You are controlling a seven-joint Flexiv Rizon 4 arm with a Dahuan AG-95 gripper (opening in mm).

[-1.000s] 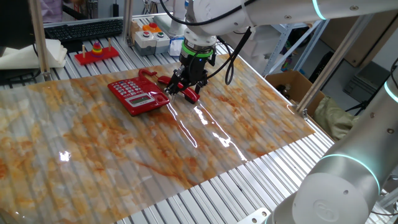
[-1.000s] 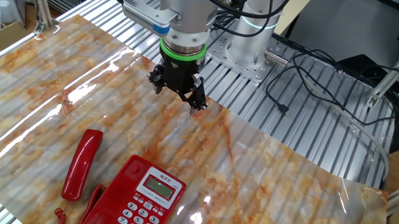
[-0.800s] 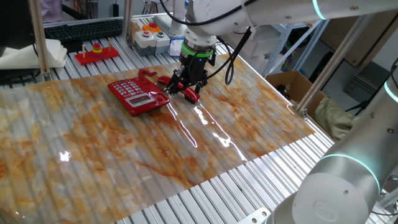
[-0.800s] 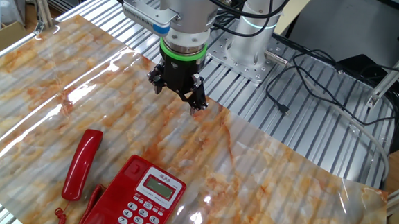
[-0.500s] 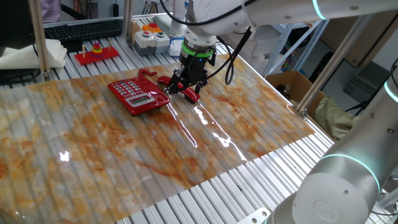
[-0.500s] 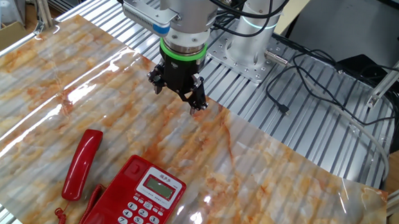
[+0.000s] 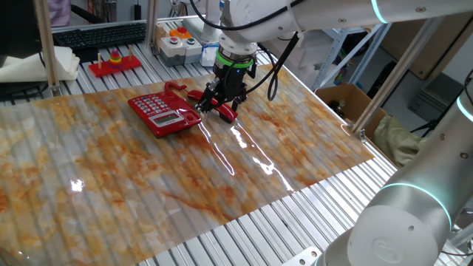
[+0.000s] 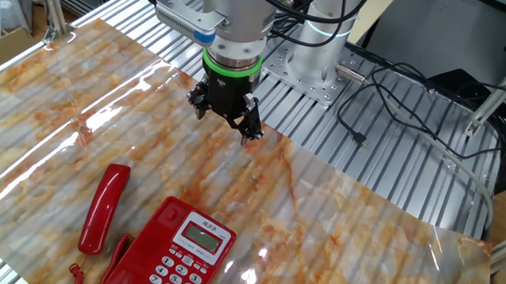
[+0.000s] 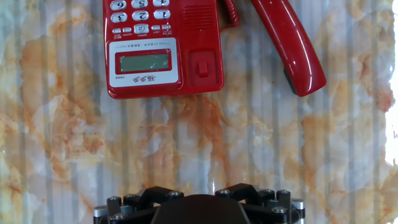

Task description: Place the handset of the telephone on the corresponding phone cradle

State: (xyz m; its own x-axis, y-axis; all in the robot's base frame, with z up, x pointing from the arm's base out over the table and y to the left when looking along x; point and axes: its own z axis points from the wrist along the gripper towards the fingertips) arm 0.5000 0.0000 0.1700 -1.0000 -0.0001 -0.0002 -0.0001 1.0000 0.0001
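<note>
Right now the gripper (image 8: 226, 123) hangs above the marbled sheet (image 8: 336, 218) with nothing in it, toward the edge of the desk where the arm's base is bolted. Its fingers look spread in the other fixed view, though how wide is hard to judge; the hand view shows only the gripper body, not the tips.

What matters for the coming reach is where the handset (image 8: 104, 209) lies. It rests flat on the sheet just beside the telephone (image 8: 176, 252), apart from it but joined by the coiled cord (image 8: 76, 274), and well away from the gripper, toward the desk edge opposite the arm's base. In the hand view the handset (image 9: 287, 43) sits ahead and off to the right of the fingers' line.

Its long axis runs roughly parallel to the phone's long side, one rounded end pointing back toward the gripper and slightly splayed outward. The phone cradle (image 9: 203, 59), with its hook tab, runs along the side of the base facing the handset, and is unoccupied. To my eye, the gripper must travel forward and sideways, then close across the handset's narrow middle.
</note>
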